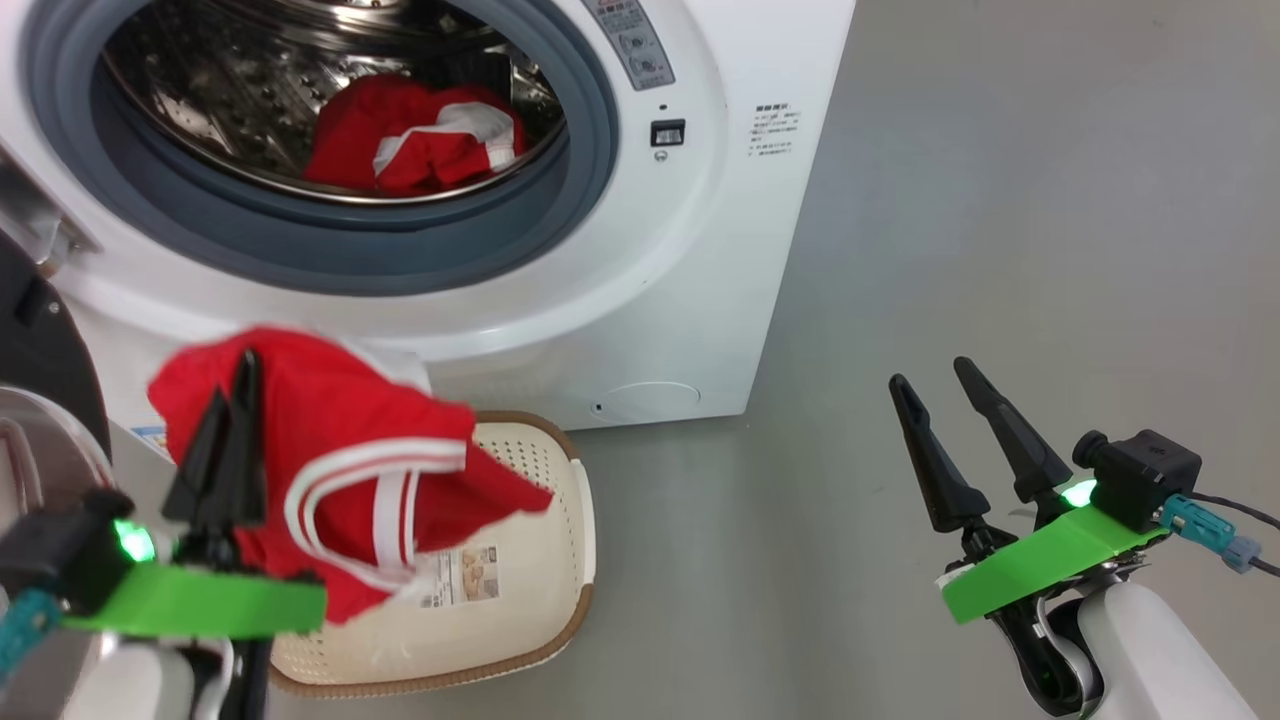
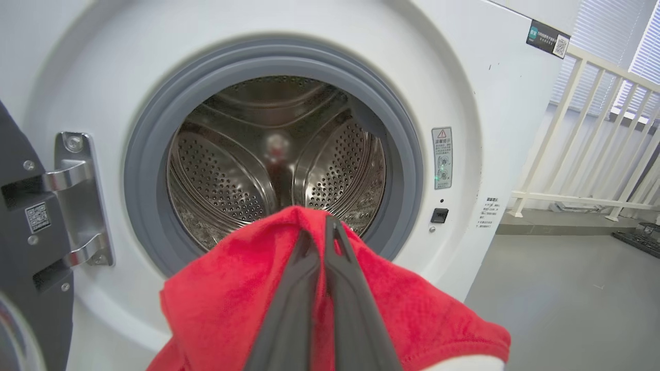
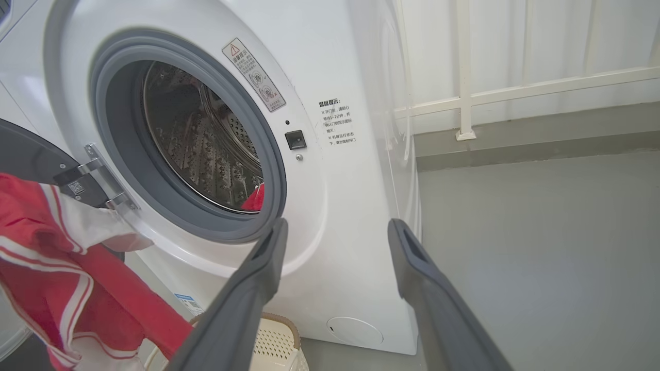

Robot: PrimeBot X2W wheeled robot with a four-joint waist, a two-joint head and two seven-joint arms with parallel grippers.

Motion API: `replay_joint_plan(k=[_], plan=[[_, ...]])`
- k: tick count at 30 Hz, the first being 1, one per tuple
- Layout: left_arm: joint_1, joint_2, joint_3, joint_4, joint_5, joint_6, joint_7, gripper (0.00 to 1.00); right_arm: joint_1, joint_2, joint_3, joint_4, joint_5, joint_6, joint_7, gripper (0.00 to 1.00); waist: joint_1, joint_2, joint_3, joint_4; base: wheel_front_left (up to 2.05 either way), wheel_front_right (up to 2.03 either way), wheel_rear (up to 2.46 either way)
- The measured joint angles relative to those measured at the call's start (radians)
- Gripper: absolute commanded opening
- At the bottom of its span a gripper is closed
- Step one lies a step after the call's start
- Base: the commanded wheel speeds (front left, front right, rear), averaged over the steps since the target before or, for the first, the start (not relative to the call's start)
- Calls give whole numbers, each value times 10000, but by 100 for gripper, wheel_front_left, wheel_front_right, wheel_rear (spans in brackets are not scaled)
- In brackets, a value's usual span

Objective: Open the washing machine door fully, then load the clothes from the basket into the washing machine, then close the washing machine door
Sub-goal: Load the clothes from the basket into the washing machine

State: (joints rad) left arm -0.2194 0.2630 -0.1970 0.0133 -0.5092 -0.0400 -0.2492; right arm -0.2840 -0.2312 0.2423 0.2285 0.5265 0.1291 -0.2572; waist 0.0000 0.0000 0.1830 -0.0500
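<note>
The washing machine (image 1: pixel 650 330) stands on the grey floor (image 1: pixel 1000 250) with its door (image 1: pixel 40 340) swung open to the left on a metal hinge (image 2: pixel 77 201); the grey gasket (image 1: pixel 330 250) rings the open steel drum (image 1: pixel 220 90); a red and white garment (image 1: pixel 410 140) lies at the bottom of the drum, toward its right side; the left gripper (image 1: pixel 232 380) is pinched tight on a second red garment (image 1: pixel 340 450) with white stripes, its jaws pressed together through the cloth; that garment hangs in the air in front of the machine, below the lower left edge of the opening and above the left part of the basket (image 1: pixel 540 600); in the left wrist view the cloth drapes around the gripper with the drum mouth straight beyond it; the basket sits on the floor just in front of the machine, near the round cap (image 1: pixel 650 400), and a label (image 1: pixel 460 580) shows on its bottom; whether more cloth lies under the held garment cannot be told; the right gripper (image 1: pixel 930 373) hovers well to the right above the floor, jaws spread wide and holding nothing, pointing toward the machine's right front corner.
</note>
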Motion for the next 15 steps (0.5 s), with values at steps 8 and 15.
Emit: replay_joint_plan(k=[8,15], plan=[[-1874,65,-38,353,153,-182,31,0,-57,69,-6,-121,-86,0,0,100,0,0,530,-154,0,0,0],[-3622,134,-90,1776,125,-372,207,0,-499,219,-115,-297,-257,0,0,100,0,0,1293,-359,0,0,0]])
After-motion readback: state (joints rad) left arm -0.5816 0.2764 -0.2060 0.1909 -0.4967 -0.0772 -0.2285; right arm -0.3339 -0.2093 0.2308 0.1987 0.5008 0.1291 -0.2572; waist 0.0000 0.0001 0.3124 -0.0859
